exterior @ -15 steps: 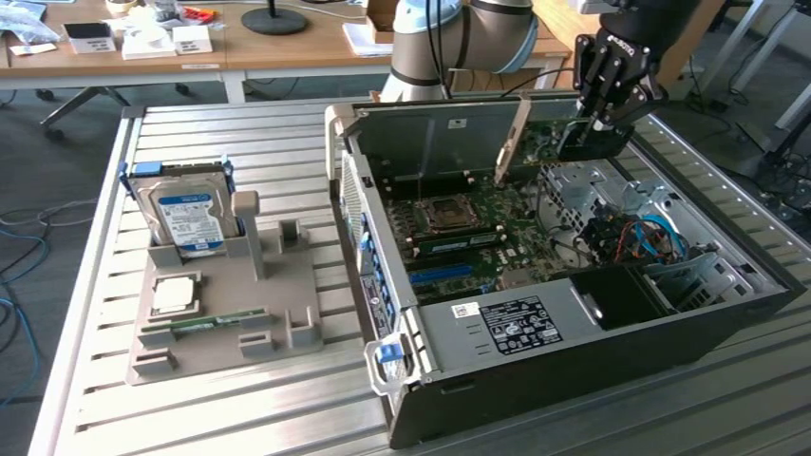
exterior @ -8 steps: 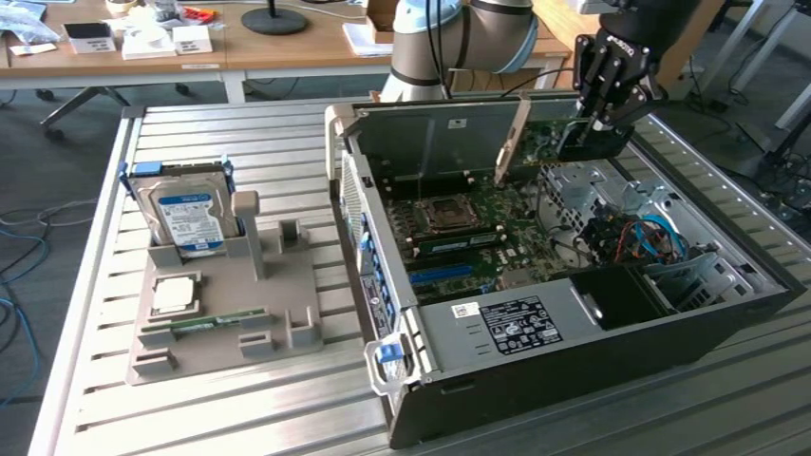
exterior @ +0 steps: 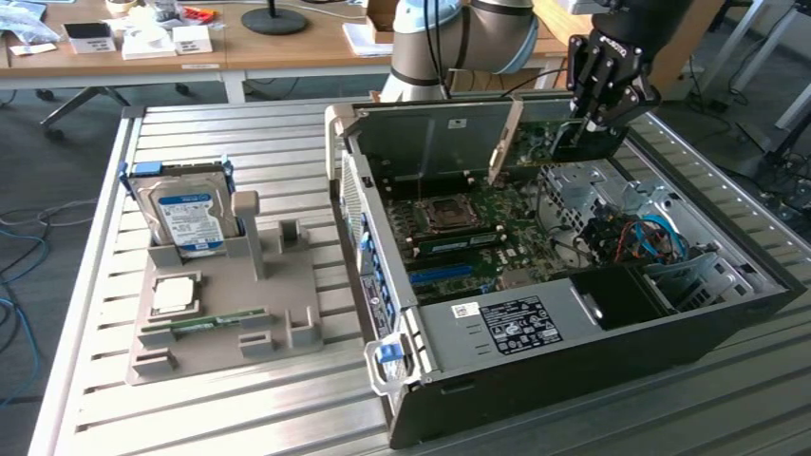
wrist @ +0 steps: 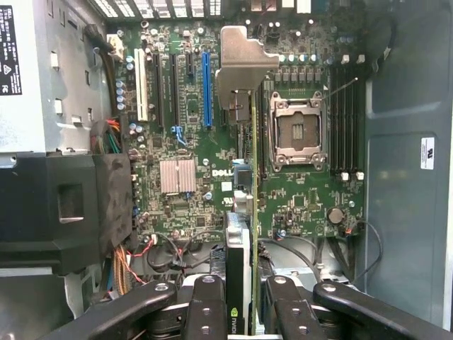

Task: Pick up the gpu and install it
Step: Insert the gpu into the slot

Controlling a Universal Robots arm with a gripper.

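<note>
Firstly, the pincer point(exterior: 594, 116): closed on the gpu point(exterior: 548, 144), gripping its upper edge from both faces.

Secondly, the gpu: held on edge above the far part of the open case point(exterior: 571, 380), not seated in any slot, with its pale bracket point(exterior: 507, 142) toward the exterior view's left. In the wrist view the gpu point(wrist: 238, 248) ran edge-on between the fingers point(wrist: 205, 308) of the pincer point(wrist: 244, 301). Its bracket point(wrist: 244, 64) hung over the board point(wrist: 191, 134), between the blue slot point(wrist: 206, 88) and the socket point(wrist: 297, 131).

Thirdly, the case: lay on its side on the tabletop point(exterior: 190, 418), at the exterior view's right.

Lastly, the holder point(exterior: 228, 332): grey, apart from the case at the exterior view's left. It carried a drive point(exterior: 188, 214) upright at its far end, with a chip point(exterior: 178, 294) and a memory stick point(exterior: 216, 321) nearer.
</note>
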